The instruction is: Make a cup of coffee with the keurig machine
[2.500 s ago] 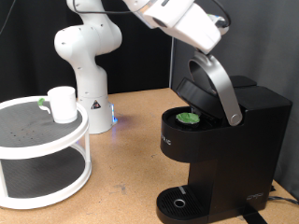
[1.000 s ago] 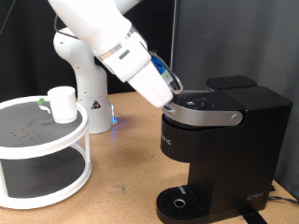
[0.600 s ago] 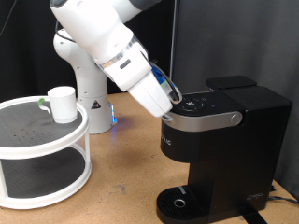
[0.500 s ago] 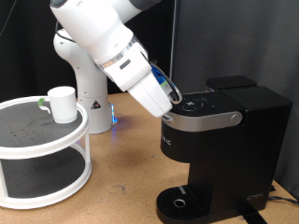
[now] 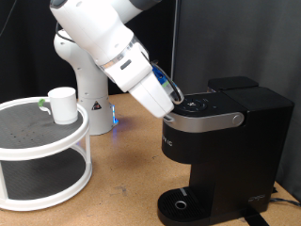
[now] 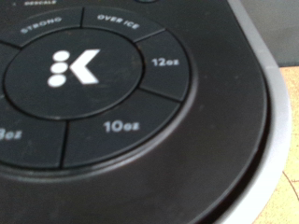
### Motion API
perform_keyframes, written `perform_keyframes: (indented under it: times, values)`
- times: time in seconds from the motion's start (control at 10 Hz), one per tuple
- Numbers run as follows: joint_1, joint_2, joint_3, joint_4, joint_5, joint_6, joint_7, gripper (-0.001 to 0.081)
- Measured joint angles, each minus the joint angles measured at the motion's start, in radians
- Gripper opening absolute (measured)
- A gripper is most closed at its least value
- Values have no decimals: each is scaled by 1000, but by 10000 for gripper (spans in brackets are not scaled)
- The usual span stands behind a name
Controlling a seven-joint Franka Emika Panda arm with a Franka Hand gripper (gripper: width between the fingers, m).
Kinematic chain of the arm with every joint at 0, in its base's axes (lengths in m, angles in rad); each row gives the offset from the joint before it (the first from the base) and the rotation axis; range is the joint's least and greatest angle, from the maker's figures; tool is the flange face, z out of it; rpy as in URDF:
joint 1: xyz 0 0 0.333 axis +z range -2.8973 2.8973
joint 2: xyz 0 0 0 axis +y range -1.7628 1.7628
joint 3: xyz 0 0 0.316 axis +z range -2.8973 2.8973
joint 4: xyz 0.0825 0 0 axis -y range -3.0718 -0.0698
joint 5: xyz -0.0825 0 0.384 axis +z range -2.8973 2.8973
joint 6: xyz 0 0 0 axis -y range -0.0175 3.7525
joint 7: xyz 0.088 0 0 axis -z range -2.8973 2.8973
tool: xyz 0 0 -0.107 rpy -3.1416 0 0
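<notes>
Pincer: at the end of the white arm, lowered onto the top of the coffee machine at the edge facing the exterior view's left. Its fingers are hidden behind the wrist body in the exterior view and do not show in the wrist view, so whether they are spread or pressed together cannot be told. Nothing is seen between them.

Lid: shut flat, its grey curved handle lying around the black top. Two and a half seconds ago it stood raised with a green-topped pod visible in the chamber; a second ago it was already down. The pod is now out of sight, judged to be enclosed.

Button panel: fills the wrist view at very close range. Round centre button with a white K mark, ringed by segments reading 12oz, 10oz, STRONG and OVER ICE. The arm has barely shifted over the last half second, which suggests it is pressing the lid shut.

Drip tray: round, at the machine's base, with no cup on it.

Cup: white, on the upper tier of the round white shelf stand at the exterior view's left, well apart from the machine.

Tabletop: wood-coloured, carrying stand, machine and arm base.
</notes>
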Motion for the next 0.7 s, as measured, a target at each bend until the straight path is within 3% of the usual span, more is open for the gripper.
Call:
perform_keyframes:
  times: [0.7]
  values:
    - [0,-45,0,13,103,-61,-67,0]
